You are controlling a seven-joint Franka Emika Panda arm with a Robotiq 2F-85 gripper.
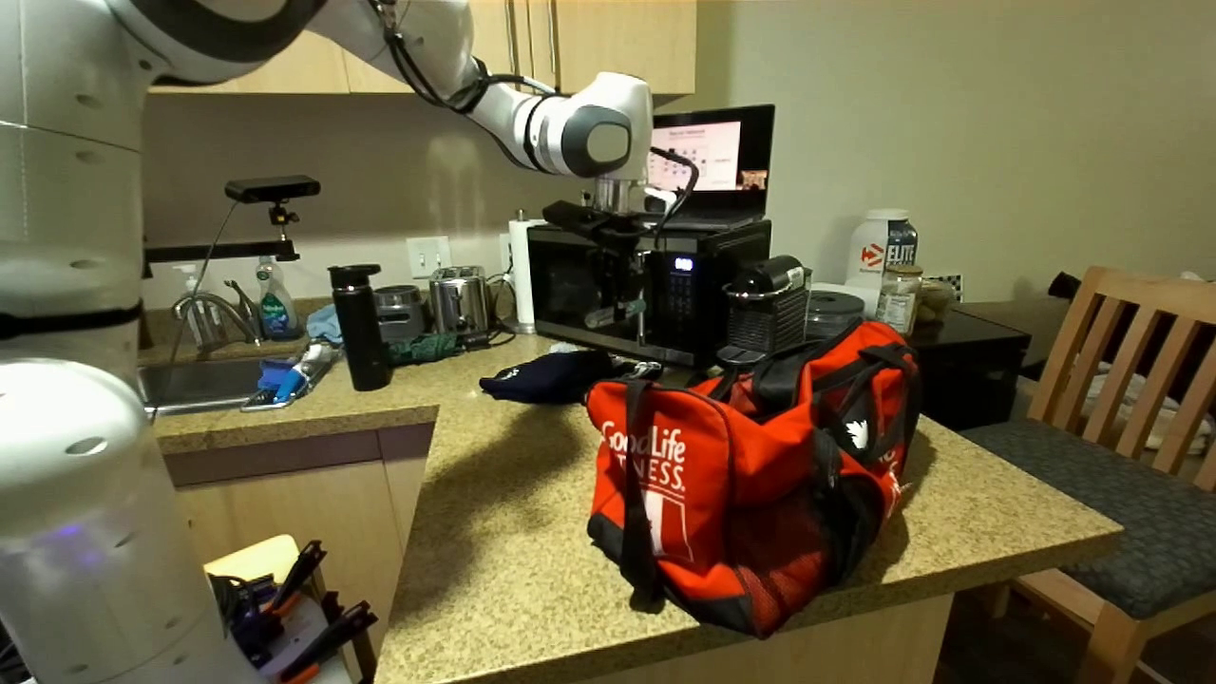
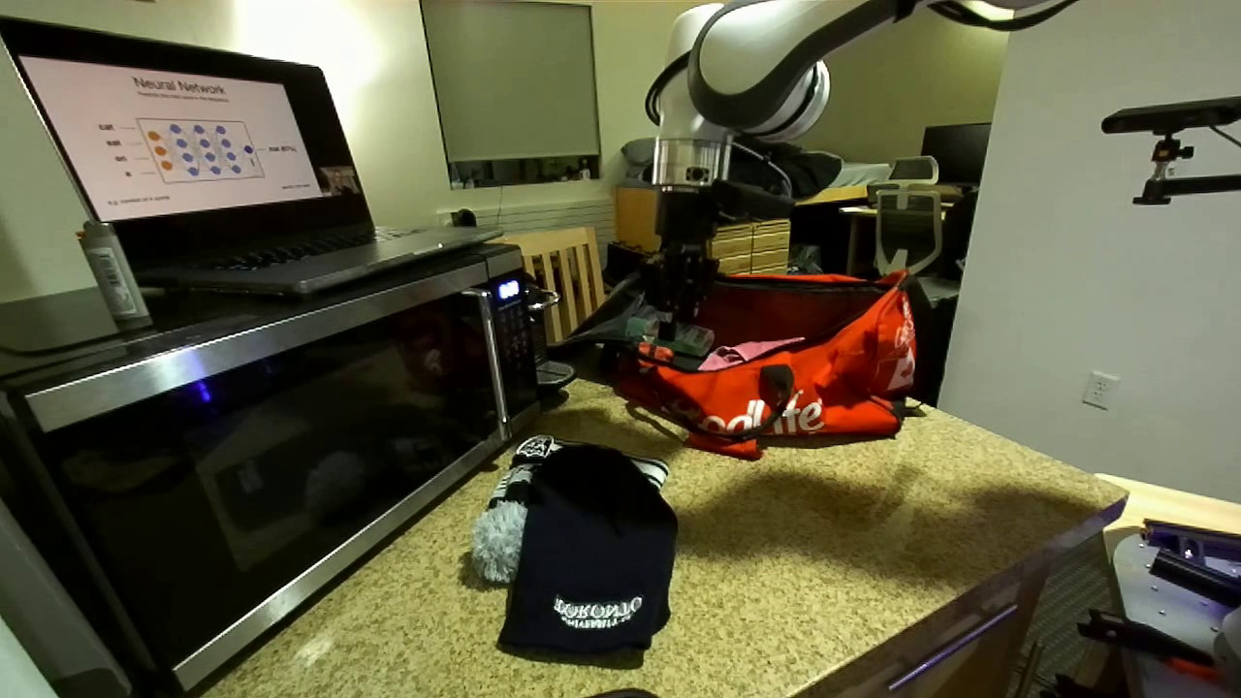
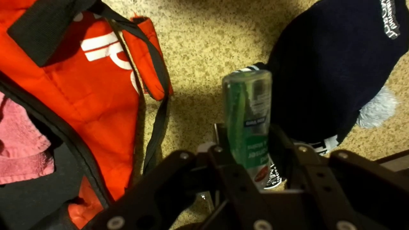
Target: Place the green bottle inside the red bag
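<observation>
The green bottle (image 3: 247, 121) is small and clear with a green label. My gripper (image 3: 250, 137) is shut on it, with a finger on each side in the wrist view. In an exterior view the bottle (image 1: 616, 313) is held sideways by the gripper (image 1: 627, 302) in front of the microwave; in an exterior view the bottle (image 2: 684, 336) also shows below the gripper (image 2: 671, 301). The red bag (image 1: 684, 513) stands open on the counter, also seen in an exterior view (image 2: 843, 383). In the wrist view the bag (image 3: 92, 99) lies left of the bottle, apart from it.
A pink cloth (image 3: 22, 134) lies inside the bag. A dark knit hat (image 2: 601, 543) with a grey pompom lies on the counter (image 2: 805, 543). The microwave (image 2: 291, 465) carries a laptop (image 2: 242, 194). A coffee machine (image 1: 765, 309) stands beside the microwave, behind the bag.
</observation>
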